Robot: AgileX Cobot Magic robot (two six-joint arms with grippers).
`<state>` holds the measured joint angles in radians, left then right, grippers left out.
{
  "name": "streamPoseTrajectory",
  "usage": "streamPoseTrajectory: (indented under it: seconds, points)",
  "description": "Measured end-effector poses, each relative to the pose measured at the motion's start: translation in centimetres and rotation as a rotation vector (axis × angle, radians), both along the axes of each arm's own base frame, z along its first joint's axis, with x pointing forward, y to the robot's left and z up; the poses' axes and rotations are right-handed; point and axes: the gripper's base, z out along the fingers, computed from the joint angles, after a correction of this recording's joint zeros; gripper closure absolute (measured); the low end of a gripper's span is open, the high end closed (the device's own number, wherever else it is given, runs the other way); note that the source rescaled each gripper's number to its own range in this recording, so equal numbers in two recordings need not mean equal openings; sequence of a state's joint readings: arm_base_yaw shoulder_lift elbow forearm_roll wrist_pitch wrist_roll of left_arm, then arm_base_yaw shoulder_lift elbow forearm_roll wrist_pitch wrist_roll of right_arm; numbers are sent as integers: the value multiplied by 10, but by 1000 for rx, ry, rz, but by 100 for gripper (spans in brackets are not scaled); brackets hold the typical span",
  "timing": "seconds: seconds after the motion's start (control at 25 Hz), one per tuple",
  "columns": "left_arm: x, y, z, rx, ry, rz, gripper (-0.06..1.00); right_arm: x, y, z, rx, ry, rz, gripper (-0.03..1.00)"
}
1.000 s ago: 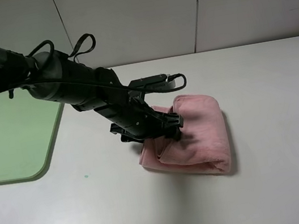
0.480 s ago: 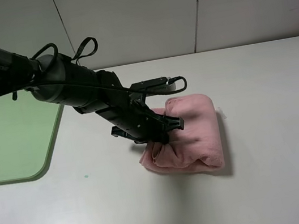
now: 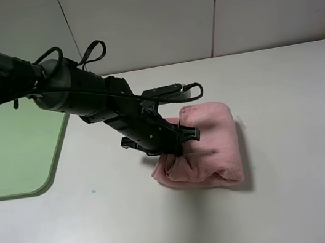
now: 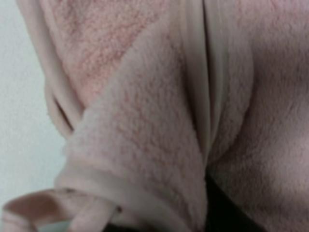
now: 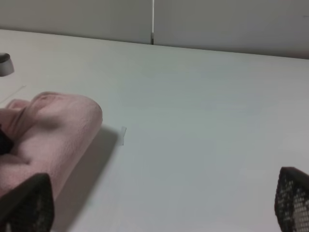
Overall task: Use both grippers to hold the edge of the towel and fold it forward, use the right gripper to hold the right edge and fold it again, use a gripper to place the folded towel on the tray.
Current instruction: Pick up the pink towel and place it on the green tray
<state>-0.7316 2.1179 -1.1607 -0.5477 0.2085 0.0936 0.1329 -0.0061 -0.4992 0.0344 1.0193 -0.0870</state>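
The pink towel (image 3: 207, 148) lies folded in a thick bundle on the white table, right of centre. My left gripper (image 3: 176, 147) is shut on the bundle's left side, where the cloth bunches up between the black jaws. The left wrist view is filled by fluffy towel (image 4: 145, 121) with its hemmed edge (image 4: 195, 87) running through it. The pale green tray (image 3: 11, 147) sits at the far left, apart from the towel. My right gripper (image 5: 159, 203) stands open over bare table, its fingertips (image 5: 29, 203) wide apart, the towel (image 5: 48, 130) off to one side.
The left arm's black sleeve and cables (image 3: 69, 87) stretch from the upper left across the table over the tray's far corner. A white wall (image 3: 145, 18) closes off the back of the table. The right arm is outside the exterior high view.
My left gripper has closed on the towel's left side. The bundle has bunched there and shifted slightly left. The right gripper has stayed still.
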Motion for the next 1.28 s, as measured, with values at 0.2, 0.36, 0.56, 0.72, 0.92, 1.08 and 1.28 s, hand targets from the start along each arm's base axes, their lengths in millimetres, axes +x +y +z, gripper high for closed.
streamPoseTrajectory:
  seconds: [0.2, 0.36, 0.56, 0.72, 0.92, 1.08, 1.28]
  points:
    - [0, 3, 7, 14, 0, -33, 77, 0, 0, 0, 0, 0, 0, -3]
    - [3, 12, 19, 28, 0, -55, 77, 0, 0, 0, 0, 0, 0, -3]
    - [11, 27, 32, 50, -6, -64, 77, 0, 0, 0, 0, 0, 0, -3]
    - [17, 42, 43, 73, -16, -69, 77, 0, 0, 0, 0, 0, 0, -3]
    - [27, 66, 54, 112, -14, -59, 77, 0, 0, 0, 0, 0, 0, -3]
    - [35, 89, 61, 152, -7, -45, 77, 0, 0, 0, 0, 0, 0, -3]
    - [44, 122, 77, 187, -16, -1, 77, 0, 0, 0, 0, 0, 0, -3]
